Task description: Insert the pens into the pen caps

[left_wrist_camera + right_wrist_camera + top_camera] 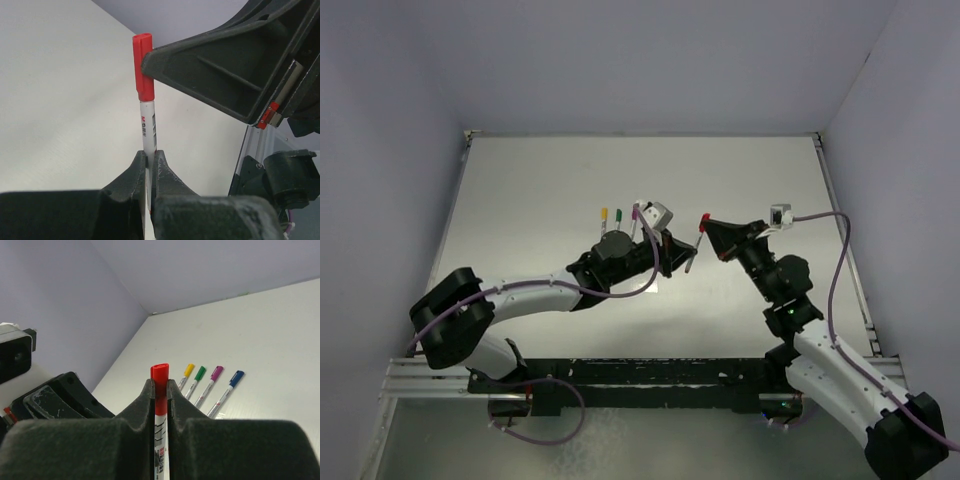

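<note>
Red pen: white barrel (148, 131) with printed lettering, pinched low down between the pressed-together fingers of the left end effector (149, 167), held clear above the table.
Red cap: glossy stubby plastic (160, 385), gripped between the fingers of the right end effector (160, 390); it appears seated on the barrel's end.
Step in hand: the last pen of five, cap and barrel brought together in mid-air; by my judgement near done.
Next move: likely release the cap from the right end effector, then lay the pen down.
Other pens: yellow (187, 374), green (197, 377), magenta (212, 379) and blue (229, 385), capped, lying side by side.
Table: matte, pale, finely textured (280, 340).
Fingers: black, matte, wedge-shaped.
</note>
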Robot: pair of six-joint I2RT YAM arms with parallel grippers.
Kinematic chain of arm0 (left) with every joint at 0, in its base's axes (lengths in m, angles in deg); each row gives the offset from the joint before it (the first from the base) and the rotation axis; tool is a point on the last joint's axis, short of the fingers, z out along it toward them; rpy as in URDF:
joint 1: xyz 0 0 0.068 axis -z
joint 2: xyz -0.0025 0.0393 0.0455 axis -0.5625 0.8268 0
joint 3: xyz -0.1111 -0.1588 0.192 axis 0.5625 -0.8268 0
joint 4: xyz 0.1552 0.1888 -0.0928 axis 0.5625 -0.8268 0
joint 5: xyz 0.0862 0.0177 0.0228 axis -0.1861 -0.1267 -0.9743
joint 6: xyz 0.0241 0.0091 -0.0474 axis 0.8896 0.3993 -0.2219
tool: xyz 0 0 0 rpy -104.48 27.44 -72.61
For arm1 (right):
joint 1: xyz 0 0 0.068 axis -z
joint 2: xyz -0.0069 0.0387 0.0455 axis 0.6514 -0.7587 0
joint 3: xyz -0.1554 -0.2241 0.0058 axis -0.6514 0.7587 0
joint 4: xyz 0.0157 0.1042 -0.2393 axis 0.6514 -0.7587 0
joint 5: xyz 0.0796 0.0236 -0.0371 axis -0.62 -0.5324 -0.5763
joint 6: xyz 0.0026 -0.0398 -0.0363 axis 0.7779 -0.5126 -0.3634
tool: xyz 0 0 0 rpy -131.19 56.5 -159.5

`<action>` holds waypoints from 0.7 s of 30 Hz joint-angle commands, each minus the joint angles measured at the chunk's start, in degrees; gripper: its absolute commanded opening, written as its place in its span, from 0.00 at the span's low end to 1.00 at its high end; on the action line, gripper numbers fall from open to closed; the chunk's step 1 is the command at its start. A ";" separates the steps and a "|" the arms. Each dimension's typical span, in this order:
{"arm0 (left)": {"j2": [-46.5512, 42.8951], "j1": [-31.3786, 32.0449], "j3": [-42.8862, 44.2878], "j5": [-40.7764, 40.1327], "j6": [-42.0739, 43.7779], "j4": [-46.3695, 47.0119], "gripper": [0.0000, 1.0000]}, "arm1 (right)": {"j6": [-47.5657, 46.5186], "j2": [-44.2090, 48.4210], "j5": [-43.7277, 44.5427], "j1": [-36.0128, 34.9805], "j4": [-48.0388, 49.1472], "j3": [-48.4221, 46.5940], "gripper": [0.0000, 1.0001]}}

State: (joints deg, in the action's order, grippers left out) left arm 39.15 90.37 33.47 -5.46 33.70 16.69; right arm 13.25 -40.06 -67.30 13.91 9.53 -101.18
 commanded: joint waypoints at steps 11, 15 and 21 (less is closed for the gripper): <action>-3.36 -1.21 1.41 -15.45 -0.82 -17.46 0.00 | -5.74 4.40 8.80 -1.29 -15.56 -13.14 0.50; 1.59 -1.29 5.56 -16.91 -0.06 -21.48 0.00 | -5.96 7.06 11.99 -1.29 -22.23 -13.73 0.53; 11.13 -2.00 13.86 -17.52 1.32 -27.48 0.00 | -3.20 7.64 19.28 -1.29 -36.02 -14.26 0.60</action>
State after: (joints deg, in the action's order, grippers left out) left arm 45.78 89.28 40.47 -21.18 33.85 -7.09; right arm 8.82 -32.48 -54.45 12.60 -16.88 -113.38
